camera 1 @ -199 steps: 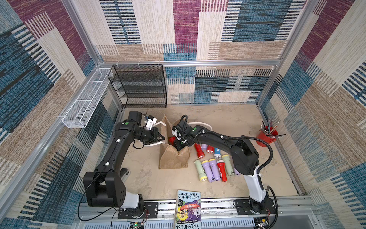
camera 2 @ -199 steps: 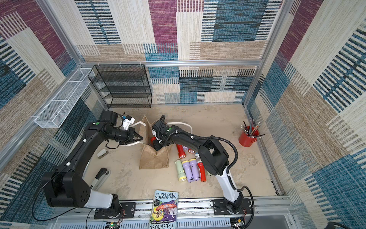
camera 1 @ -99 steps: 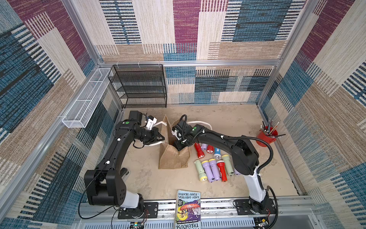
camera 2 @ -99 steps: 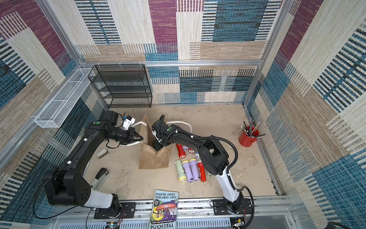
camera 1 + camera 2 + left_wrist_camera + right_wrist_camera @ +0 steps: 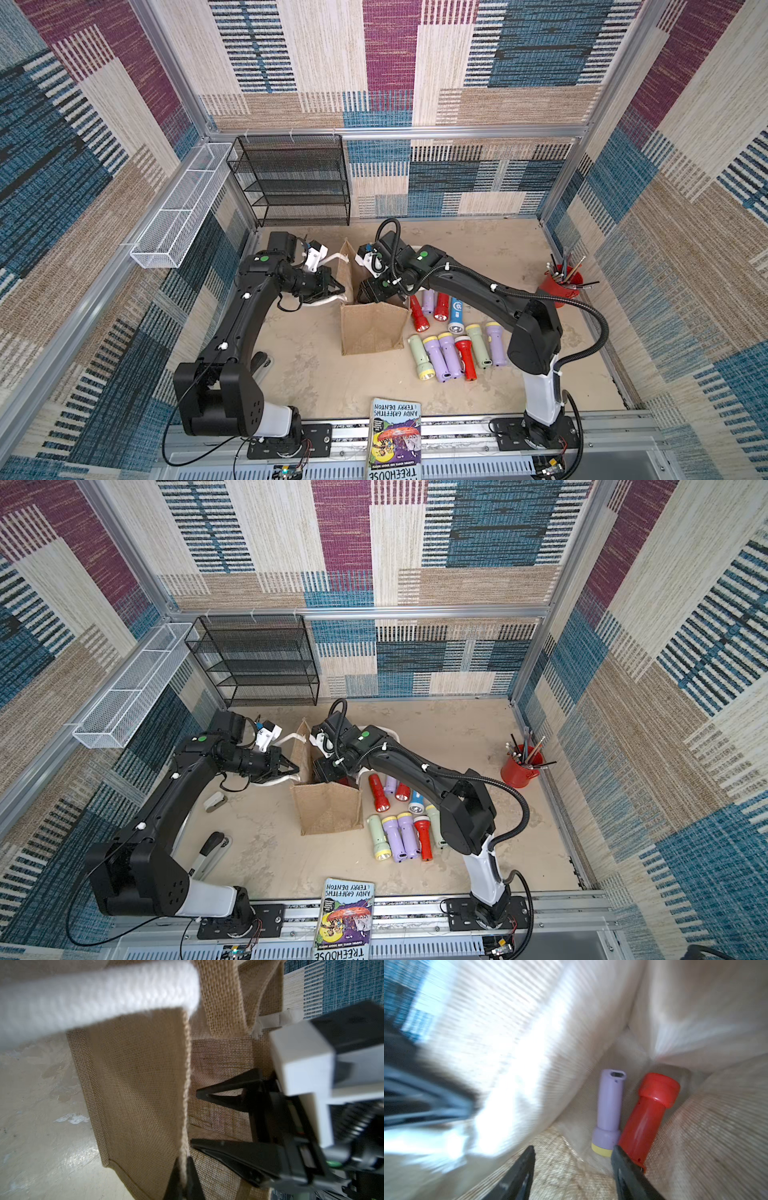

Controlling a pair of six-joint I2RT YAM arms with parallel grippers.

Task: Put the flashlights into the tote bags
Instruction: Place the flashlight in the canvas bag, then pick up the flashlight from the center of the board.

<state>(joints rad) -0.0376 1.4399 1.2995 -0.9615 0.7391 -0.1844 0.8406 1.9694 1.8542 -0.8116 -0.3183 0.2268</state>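
The tan burlap tote bag (image 5: 374, 332) (image 5: 328, 812) stands open mid-table. My left gripper (image 5: 183, 1166) (image 5: 338, 289) is shut on the bag's rim, holding its mouth apart beside a white rope handle (image 5: 93, 999). My right gripper (image 5: 574, 1149) (image 5: 368, 293) reaches down inside the bag, open, with nothing between its fingers. A lilac flashlight (image 5: 610, 1109) with a yellow head and a red flashlight (image 5: 648, 1115) lie on the bag's floor just past it, the red one partly hidden by one finger. Several more flashlights (image 5: 451, 353) (image 5: 399, 833), among them a blue one (image 5: 456, 313), lie right of the bag.
A black wire-mesh rack (image 5: 295, 183) stands at the back left, with a white wire basket (image 5: 183, 208) on the left wall. A red pot of pens (image 5: 561, 284) stands at the right edge. A book (image 5: 395, 440) lies at the front; a stapler (image 5: 210, 850) lies under my left arm.
My right gripper has risen in the bag and opened. The red flashlight seen at the bag's mouth a second ago now lies free inside. My left gripper has kept its hold.
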